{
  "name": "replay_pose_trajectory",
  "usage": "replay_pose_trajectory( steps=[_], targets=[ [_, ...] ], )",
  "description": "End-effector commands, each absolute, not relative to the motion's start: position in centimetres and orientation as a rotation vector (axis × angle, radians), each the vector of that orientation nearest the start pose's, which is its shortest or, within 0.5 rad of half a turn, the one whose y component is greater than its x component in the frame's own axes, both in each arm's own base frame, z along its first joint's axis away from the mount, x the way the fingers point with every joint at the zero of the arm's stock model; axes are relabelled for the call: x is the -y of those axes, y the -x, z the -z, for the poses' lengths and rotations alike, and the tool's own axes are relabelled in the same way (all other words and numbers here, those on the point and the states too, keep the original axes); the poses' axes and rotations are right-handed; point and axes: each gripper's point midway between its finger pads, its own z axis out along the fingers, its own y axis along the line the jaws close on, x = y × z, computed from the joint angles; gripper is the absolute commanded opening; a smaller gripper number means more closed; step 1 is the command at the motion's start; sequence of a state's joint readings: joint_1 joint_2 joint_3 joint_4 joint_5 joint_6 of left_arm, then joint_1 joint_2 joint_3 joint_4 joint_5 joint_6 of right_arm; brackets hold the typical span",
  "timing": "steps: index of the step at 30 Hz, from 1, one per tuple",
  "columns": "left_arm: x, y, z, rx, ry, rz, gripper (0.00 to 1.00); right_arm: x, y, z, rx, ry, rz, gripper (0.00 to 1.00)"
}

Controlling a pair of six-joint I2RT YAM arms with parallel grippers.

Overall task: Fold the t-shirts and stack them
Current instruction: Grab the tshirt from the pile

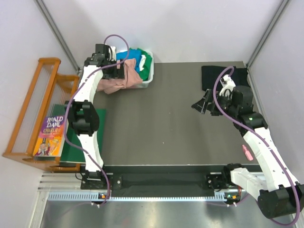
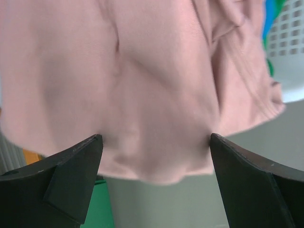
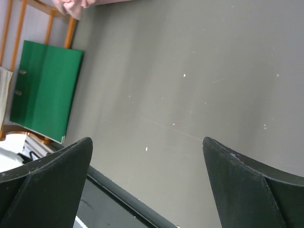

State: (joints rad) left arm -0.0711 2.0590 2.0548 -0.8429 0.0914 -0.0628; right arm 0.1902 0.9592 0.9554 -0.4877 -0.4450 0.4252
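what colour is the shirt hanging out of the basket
Dusty pink shirt, clearest in left wrist view.

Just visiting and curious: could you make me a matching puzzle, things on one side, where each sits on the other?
1 dusty-pink cloth t-shirt
2 black cloth t-shirt
3 flat dark-green board
4 purple paperback book

A far right corner of the grey table
B draped over the white plastic basket's rim
C on the wooden rack
D table's left edge

Pairs: 1-B, 2-A, 3-D, 4-C
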Motion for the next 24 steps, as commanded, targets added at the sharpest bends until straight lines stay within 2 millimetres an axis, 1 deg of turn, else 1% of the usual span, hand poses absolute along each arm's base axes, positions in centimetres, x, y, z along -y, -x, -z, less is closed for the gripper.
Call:
replay_pose_trajectory(
  steps=[1,2,3,4,5,6,7,8,9,10,11,12,13,14,16,17,18,19,21,22,23,24],
  targets=[
    [6.5,-52.9,-20.2,-2.393,-0.073,0.102,0.99,-15.8,-27.4,-27.2,-2.032,0.096,-0.899,1.0],
    [6.8,-53.1,-19.8,-2.397,-0.075,0.105,0.99,-16.0,-27.4,-27.2,-2.029,0.103,-0.908,1.0],
    [7.1,-53.4,-20.0,-2.388,-0.077,0.107,0.99,-16.1,-27.4,-27.2,-2.026,0.109,-0.909,1.0],
    [7.3,-53.5,-19.8,-2.391,-0.081,0.105,0.99,-16.1,-27.5,-27.2,-2.025,0.106,-0.911,1.0],
    [7.5,-53.7,-19.2,-2.401,-0.085,0.101,0.99,-16.1,-27.6,-27.2,-2.027,0.106,-0.915,1.0],
    [7.8,-53.8,-19.2,-2.398,-0.096,0.101,0.98,-16.2,-27.6,-27.3,-2.024,0.11,-0.919,0.99],
    [7.8,-53.8,-19.0,-2.405,-0.104,0.099,0.92,-16.3,-27.7,-27.2,-2.028,0.111,-0.923,1.0],
    [8.4,-53.6,-18.7,-2.412,-0.136,0.134,0.81,-16.4,-27.7,-27.1,-2.032,0.111,-0.93,1.0],
    [8.6,-53.4,-18.5,-2.422,-0.142,0.148,0.68,-16.5,-27.8,-27.0,-2.036,0.112,-0.931,1.0],
    [8.7,-53.2,-18.5,-2.423,-0.143,0.156,0.35,-16.5,-27.8,-27.0,-2.034,0.113,-0.931,1.0],
    [8.7,-53.0,-19.1,-2.413,-0.141,0.162,0.23,-16.5,-27.8,-26.9,-2.036,0.113,-0.935,0.99],
    [8.9,-52.8,-19.2,-2.413,-0.145,0.17,0.12,-16.5,-27.9,-26.9,-2.036,0.113,-0.935,0.96],
    [8.8,-52.6,-19.5,-2.408,-0.144,0.167,0.08,-16.5,-27.9,-26.8,-2.037,0.114,-0.934,0.94],
    [8.6,-52.4,-20.4,-2.391,-0.143,0.165,0.09,-16.6,-28.0,-26.7,-2.036,0.114,-0.937,0.92],
    [8.6,-52.1,-20.8,-2.386,-0.154,0.162,0.11,-16.6,-28.0,-26.7,-2.037,0.112,-0.94,0.89],
    [8.5,-52.0,-21.4,-2.375,-0.158,0.155,0.11,-16.7,-28.0,-26.7,-2.037,0.114,-0.947,0.88],
    [8.4,-51.7,-21.4,-2.379,-0.161,0.152,0.09,-16.8,-28.0,-26.8,-2.034,0.116,-0.951,0.86],
    [8.4,-51.6,-21.4,-2.38,-0.165,0.152,0.0,-16.8,-28.0,-26.8,-2.036,0.117,-0.953,0.85],
    [8.9,-50.8,-22.4,-2.381,-0.187,0.187,0.0,-16.8,-27.7,-27.1,-2.028,0.125,-0.96,0.83],
    [9.8,-50.3,-23.3,-2.368,-0.22,0.249,0.0,-16.8,-27.7,-27.1,-2.025,0.131,-0.956,0.82],
    [10.6,-49.4,-25.5,-2.327,-0.253,0.285,0.0,-16.7,-27.5,-27.4,-2.018,0.134,-0.951,0.81],
    [12.0,-48.4,-27.5,-2.286,-0.326,0.306,0.0,-16.7,-27.3,-27.5,-2.017,0.139,-0.948,0.8]
  ],
)
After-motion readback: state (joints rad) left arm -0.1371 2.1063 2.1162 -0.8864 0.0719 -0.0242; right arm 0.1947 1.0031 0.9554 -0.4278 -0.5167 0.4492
